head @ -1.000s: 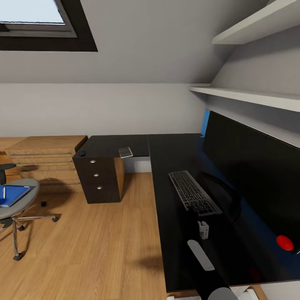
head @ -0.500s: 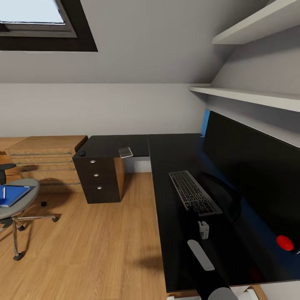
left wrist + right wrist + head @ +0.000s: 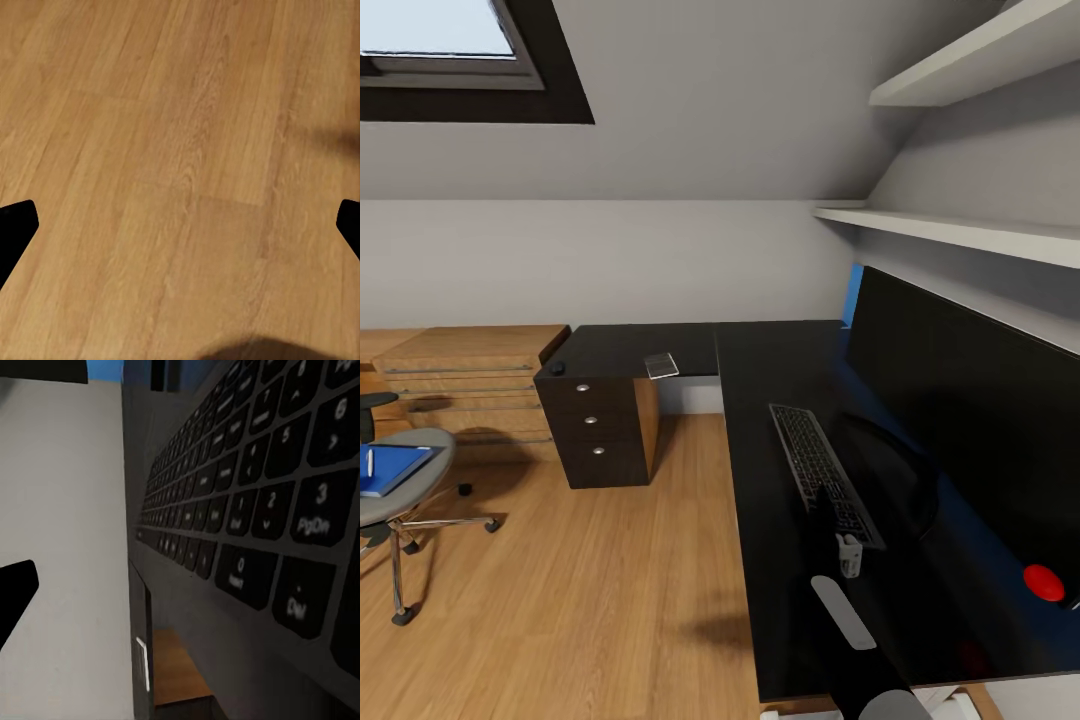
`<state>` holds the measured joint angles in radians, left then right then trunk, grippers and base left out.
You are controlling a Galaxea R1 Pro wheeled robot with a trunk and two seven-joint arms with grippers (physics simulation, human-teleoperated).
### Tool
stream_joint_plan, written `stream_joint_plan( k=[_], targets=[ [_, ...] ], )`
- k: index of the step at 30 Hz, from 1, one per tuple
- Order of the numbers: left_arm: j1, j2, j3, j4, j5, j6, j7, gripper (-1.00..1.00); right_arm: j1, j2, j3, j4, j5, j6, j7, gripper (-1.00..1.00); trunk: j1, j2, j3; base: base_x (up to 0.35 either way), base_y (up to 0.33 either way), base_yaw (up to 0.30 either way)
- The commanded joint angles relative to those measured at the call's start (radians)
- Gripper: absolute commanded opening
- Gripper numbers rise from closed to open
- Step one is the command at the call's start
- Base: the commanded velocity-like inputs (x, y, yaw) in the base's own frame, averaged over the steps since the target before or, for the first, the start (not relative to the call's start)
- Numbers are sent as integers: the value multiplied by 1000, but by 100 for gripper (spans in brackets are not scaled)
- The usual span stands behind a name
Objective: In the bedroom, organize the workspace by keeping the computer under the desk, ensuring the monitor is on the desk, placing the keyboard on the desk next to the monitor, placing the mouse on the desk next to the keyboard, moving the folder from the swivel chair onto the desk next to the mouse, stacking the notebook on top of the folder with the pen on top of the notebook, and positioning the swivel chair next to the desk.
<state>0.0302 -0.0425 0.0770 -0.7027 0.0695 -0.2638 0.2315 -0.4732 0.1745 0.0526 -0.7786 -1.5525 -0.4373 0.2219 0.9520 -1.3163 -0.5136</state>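
Observation:
The keyboard [image 3: 822,472] lies slantwise on the black desk [image 3: 780,360] in front of the monitor [image 3: 960,420]. My right gripper [image 3: 847,555] is at the keyboard's near end. In the right wrist view the keys [image 3: 255,510] loom very close; one fingertip [image 3: 15,600] stands wide, the other is hidden. My left gripper [image 3: 180,225] hangs open over the wood floor. The mouse [image 3: 557,368] and the notebook [image 3: 661,365] sit on the desk's far wing. The blue folder [image 3: 390,468] with the pen [image 3: 370,462] on it rests on the swivel chair [image 3: 415,500]. The computer is out of view.
A black three-drawer unit [image 3: 595,430] stands under the desk's far wing, with a light-wood chest [image 3: 470,385] beside it. White shelves [image 3: 960,235] run above the monitor. Bare wood floor [image 3: 590,580] spreads between the chair and the desk.
The keyboard has pivoted: its near end has swung toward my right gripper and now reaches it, and it looks narrower. The gripper itself has barely moved.

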Motion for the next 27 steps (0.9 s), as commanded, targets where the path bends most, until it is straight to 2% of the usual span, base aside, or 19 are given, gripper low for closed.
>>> stream_joint_plan(
  k=[1, 8, 27],
  targets=[
    [0, 0, 1, -1, 7, -3, -1, 100, -1, 0, 3, 1, -11, -5, 7, 100, 0, 0, -1, 0, 0, 0],
    [0, 0, 1, -1, 7, -2, -1, 100, -1, 0, 3, 1, -11, -4, 7, 100, 0, 0, -1, -173, 0, 0],
    [0, 0, 1, -1, 9, -2, -1, 100, -1, 0, 3, 2, -11, -4, 7, 100, 0, 0, -1, -331, 0, 0]
  ],
)
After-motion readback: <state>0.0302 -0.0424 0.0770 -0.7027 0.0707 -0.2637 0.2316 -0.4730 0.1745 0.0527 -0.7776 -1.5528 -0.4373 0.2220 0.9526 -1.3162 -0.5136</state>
